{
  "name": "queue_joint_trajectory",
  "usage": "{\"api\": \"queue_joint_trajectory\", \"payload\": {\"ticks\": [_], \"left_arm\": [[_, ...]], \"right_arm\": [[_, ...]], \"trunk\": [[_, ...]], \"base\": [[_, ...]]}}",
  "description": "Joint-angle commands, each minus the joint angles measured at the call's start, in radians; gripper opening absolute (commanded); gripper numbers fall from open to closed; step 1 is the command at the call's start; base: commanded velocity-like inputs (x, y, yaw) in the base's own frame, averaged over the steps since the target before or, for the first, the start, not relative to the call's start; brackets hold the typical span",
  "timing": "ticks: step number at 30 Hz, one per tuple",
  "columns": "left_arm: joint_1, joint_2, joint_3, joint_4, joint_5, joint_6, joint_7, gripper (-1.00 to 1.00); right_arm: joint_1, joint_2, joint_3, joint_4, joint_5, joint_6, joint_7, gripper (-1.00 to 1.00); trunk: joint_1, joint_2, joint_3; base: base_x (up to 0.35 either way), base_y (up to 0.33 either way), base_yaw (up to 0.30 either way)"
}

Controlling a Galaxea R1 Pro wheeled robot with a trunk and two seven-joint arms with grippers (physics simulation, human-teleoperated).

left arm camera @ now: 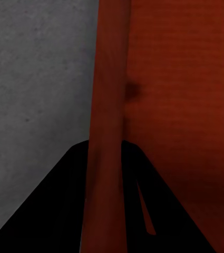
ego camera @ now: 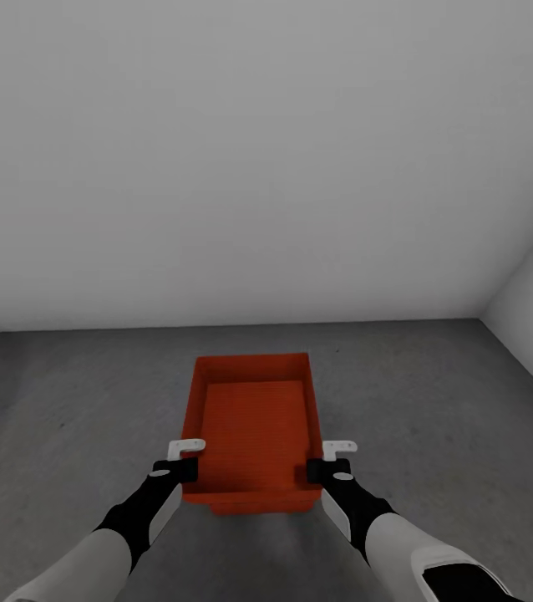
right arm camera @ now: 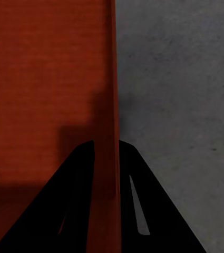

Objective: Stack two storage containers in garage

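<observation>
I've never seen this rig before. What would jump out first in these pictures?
The orange-red storage container, bright against the dull grey floor, in front of a bare white wall. The left claw and right claw each clamp one of its side walls, a finger inside and a finger outside. Its inside looks empty.

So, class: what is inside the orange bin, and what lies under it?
The bin looks empty: only its ribbed orange bottom shows. Grey concrete floor surrounds it, but the bin covers whatever is directly beneath, so contact with the floor cannot be judged.
</observation>
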Motion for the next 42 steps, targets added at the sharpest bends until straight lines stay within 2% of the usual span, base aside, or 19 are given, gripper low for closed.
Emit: {"api": "queue_joint_trajectory", "payload": {"ticks": [1, 27, 42], "left_arm": [[0.000, 0.003, 0.067, -0.001, 0.004, 0.007, 0.100, -1.00], [0.000, 0.003, 0.067, -0.001, 0.004, 0.007, 0.100, -1.00], [0.000, 0.002, 0.067, -0.001, 0.004, 0.007, 0.100, -1.00]], "right_arm": [[-0.001, -0.062, -0.052, -0.004, 0.008, -0.085, -0.038, -1.00], [-0.002, -0.062, -0.052, -0.004, 0.008, -0.085, -0.038, -1.00], [-0.001, -0.062, -0.052, -0.004, 0.009, -0.085, -0.038, -1.00]], "trunk": [[0.004, -0.008, -0.004], [0.104, -0.190, -0.085], [0.104, -0.190, -0.085]], "base": [[0.000, 0.000, 0.000], [0.000, 0.000, 0.000], [0.000, 0.000, 0.000]]}}
